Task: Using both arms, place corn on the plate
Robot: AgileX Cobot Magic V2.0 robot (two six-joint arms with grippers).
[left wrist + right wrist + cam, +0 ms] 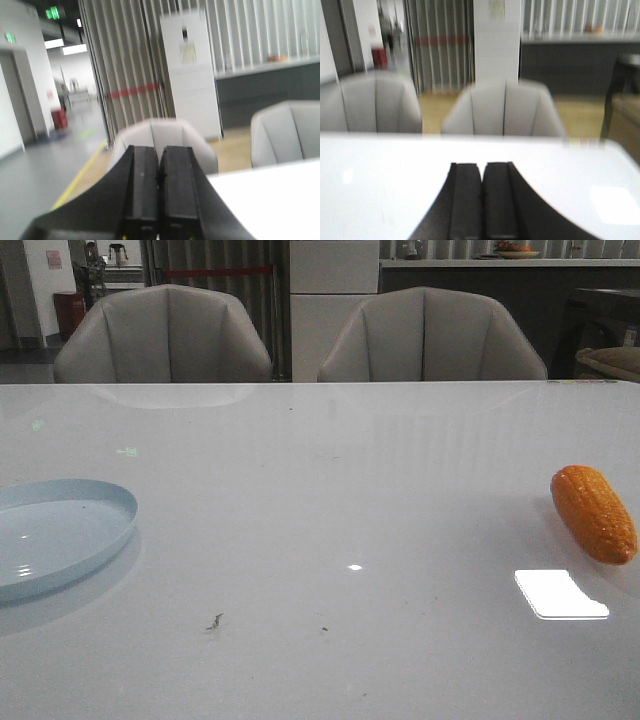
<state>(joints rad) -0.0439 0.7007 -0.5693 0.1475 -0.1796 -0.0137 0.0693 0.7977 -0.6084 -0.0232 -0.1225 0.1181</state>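
The orange corn [593,512] lies on the white table at the far right in the front view. The pale blue plate [110,530] sits at the table's left edge, partly cut off. Neither arm shows in the front view. My left gripper [159,150] is shut and empty, raised and facing the chairs past the table's edge. My right gripper [481,166] is shut and empty, over the white table top. Neither wrist view shows the corn or the plate.
Two grey chairs [165,335] [430,335] stand behind the table's far edge. A bright light reflection [560,594] lies on the table in front of the corn. Small dark specks [214,622] mark the table near the front.
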